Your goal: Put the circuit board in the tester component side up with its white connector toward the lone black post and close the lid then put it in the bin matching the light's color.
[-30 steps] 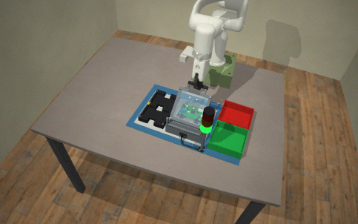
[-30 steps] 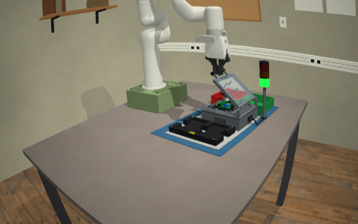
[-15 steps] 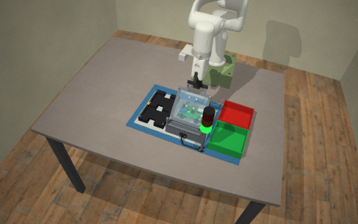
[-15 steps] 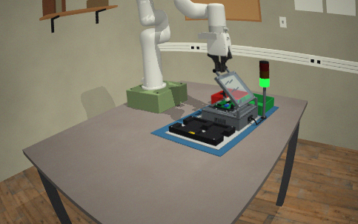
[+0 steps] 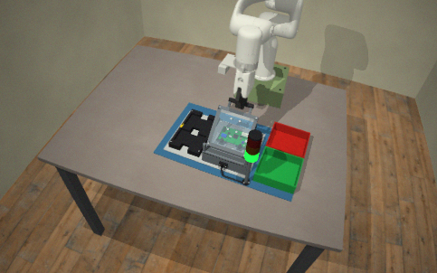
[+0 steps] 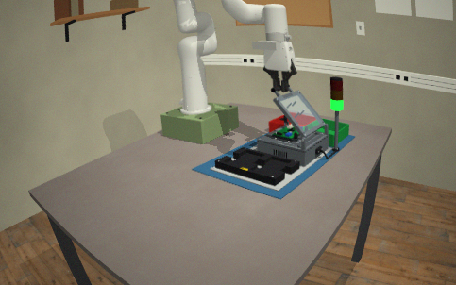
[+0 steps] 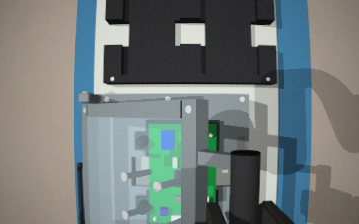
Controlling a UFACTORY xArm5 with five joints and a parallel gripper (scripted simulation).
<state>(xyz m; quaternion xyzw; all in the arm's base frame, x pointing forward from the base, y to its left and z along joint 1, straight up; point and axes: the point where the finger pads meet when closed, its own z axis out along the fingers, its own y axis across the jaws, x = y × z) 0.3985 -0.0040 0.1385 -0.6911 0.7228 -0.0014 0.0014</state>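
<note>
The green circuit board [image 5: 232, 135] [image 6: 286, 134] [image 7: 165, 165] lies flat in the grey tester [image 5: 222, 157] [image 6: 286, 150] [image 7: 105, 150]. The tester's clear lid [image 5: 238, 112] [image 6: 288, 95] [image 7: 195, 145] stands tilted up steeply over the board. My gripper [image 5: 241, 105] [image 6: 280, 90] is at the lid's raised top edge, with its fingers closed on the lid's black handle. The signal light [image 5: 251, 155] [image 6: 336, 105] shines green. The green bin [image 5: 271, 182] [image 6: 342, 128] and the red bin [image 5: 292, 130] [image 6: 273, 125] stand to the right of the tester. In the wrist view the handle and dark finger parts show at the bottom edge.
The black tray [image 5: 193, 133] [image 6: 258, 167] [image 7: 190, 50] sits left of the tester on the blue mat [image 5: 166, 151] [image 6: 211, 171] [image 7: 85, 50]. The arm's green base block [image 5: 270, 90] [image 6: 198, 123] stands behind the mat. The signal light's pole rises at the tester's front right corner.
</note>
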